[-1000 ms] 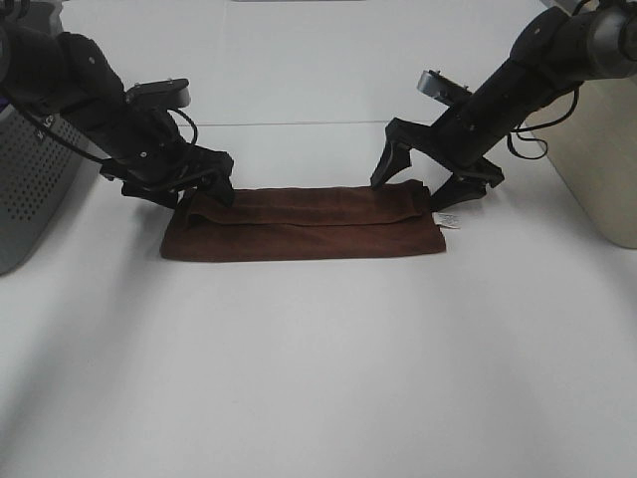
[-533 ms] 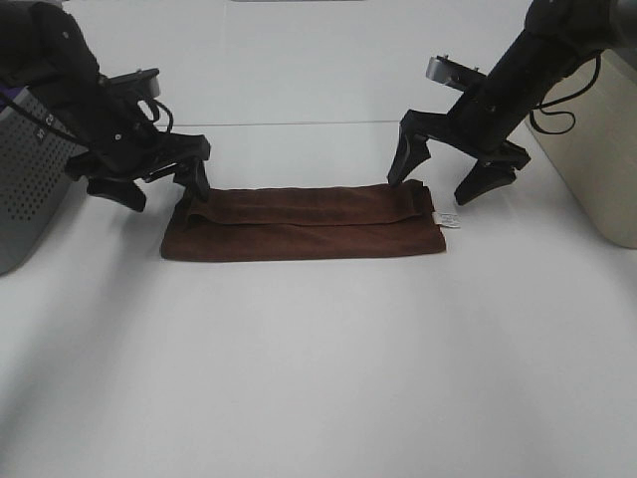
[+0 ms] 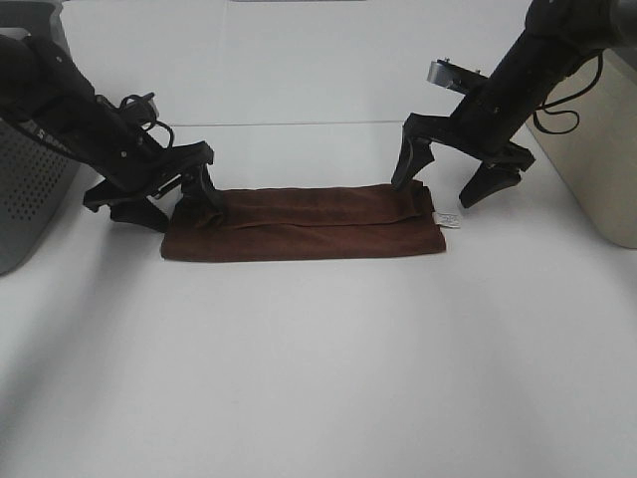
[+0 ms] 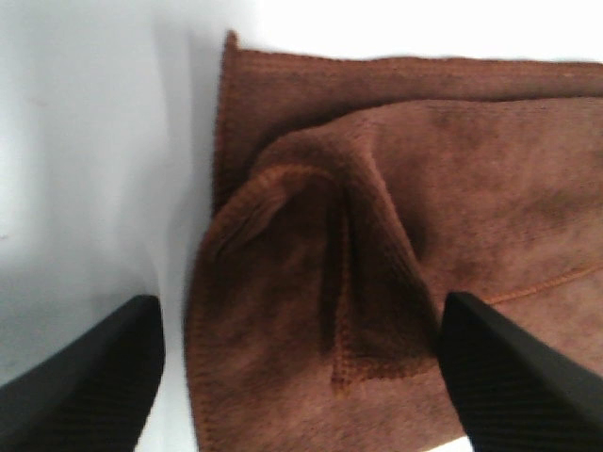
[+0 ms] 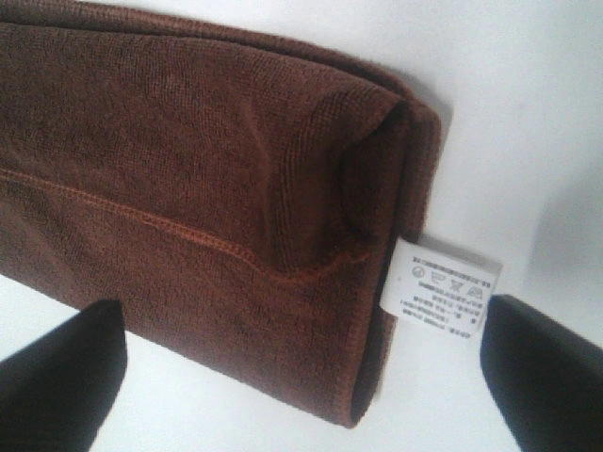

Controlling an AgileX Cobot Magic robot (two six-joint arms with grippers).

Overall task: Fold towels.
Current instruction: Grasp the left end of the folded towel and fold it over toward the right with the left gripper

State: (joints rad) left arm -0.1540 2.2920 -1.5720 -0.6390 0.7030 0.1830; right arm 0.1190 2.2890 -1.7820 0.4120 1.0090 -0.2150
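We begin at the left pincer (image 3: 179, 207); its jaws stand wide apart and grip nothing; it sits low over the white table (image 3: 318, 378), with a grey perforated bin (image 3: 30, 189) behind its arm. The left end of the dark reddish-brown towel (image 3: 304, 224) lies between its two fingers; in the left wrist view one finger (image 4: 89, 381) is over bare table just outside the towel's short edge, and the other (image 4: 513, 377) is over the cloth further in. Between them the top layer is rumpled into a raised ridge, its hemmed corner bent over on itself; whether either finger touches the cloth we cannot tell.

From that pincer the towel runs as a long narrow strip; its long axis lies straight across the table towards the other pincer, and its short ends face the two pincers. It is folded lengthwise; a narrower upper layer covers the far part, and its stitched hem runs along the length.

At the right end a small white tag (image 3: 447, 219) sticks out of about the middle of the short edge, pointing away from the strip. The right pincer (image 3: 435, 191) hangs above this end with its jaws spread wide and empty; one finger is over the far edge of the cloth, the other past the tag over bare table. A beige container (image 3: 607, 149) stands beyond its arm.
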